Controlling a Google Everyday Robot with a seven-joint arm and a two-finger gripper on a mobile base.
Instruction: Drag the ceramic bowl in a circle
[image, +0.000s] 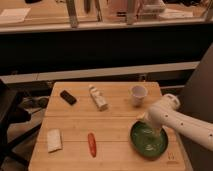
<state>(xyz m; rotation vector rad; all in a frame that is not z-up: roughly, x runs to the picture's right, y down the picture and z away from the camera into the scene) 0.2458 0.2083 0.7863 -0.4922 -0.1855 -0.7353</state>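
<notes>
The ceramic bowl is green and sits on the wooden table near its front right corner. My white arm comes in from the right. My gripper is at the arm's end, open above the bowl's back rim. The arm's bulk hides the part of the rim under it.
A white cup stands behind the bowl. A white bottle lies at the table's middle back, a black object to its left. A red chili-like item and a white sponge lie at the front left. A dark counter stands behind.
</notes>
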